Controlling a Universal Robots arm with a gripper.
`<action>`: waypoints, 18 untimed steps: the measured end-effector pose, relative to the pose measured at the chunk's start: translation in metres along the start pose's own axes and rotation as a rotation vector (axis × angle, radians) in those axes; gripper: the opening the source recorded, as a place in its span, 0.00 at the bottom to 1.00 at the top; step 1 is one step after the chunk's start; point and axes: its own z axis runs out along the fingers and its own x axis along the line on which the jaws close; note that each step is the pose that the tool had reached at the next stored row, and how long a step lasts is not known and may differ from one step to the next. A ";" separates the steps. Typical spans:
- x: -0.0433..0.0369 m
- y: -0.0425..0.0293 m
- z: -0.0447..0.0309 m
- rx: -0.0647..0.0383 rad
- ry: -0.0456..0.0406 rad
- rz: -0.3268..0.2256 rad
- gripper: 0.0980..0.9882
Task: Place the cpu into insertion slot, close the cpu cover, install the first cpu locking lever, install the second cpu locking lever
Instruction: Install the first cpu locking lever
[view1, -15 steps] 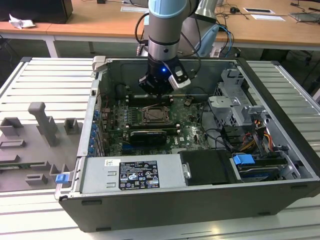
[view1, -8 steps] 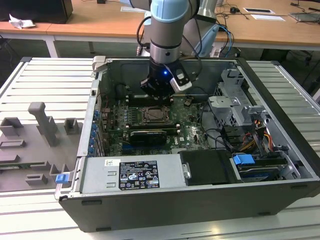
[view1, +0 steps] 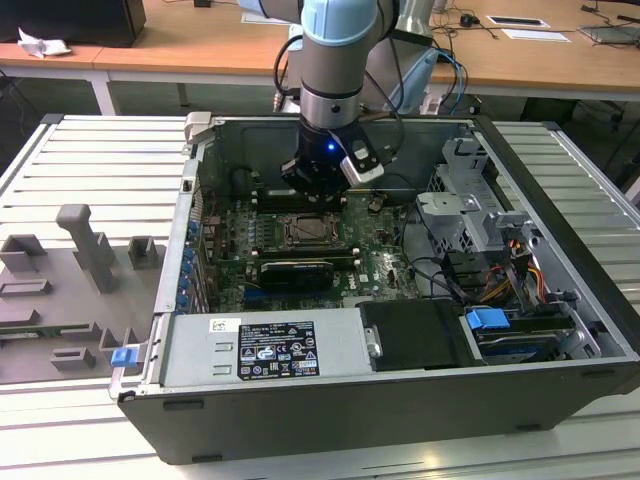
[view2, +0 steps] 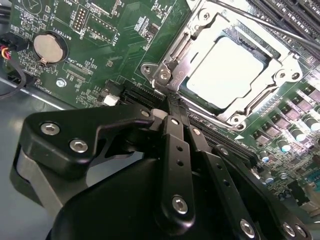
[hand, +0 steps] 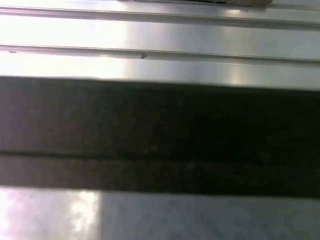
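cpu: I see it seated, cpu cover lying over it.
gripper: fingers pressed together beside the cover's corner.

Your exterior view looks down at a slant from in front of the open computer case, far enough back to take in the whole case, the ribbed table under it and the arm dropping in from the wooden desks behind. Your second wrist view rides low behind the gripper, looking along its black fingers at the motherboard from very close; it shares the cpu socket area with the exterior view. Your first wrist view faces a dark band between bright ribbed metal at close range, too blurred for you to place.
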 end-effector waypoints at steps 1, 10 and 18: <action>0.0000 0.0000 0.0004 0.001 0.0000 0.000 0.01; -0.0003 0.0001 -0.0006 0.002 -0.0004 0.000 0.01; -0.0004 -0.0008 -0.0170 0.002 -0.0002 0.000 0.01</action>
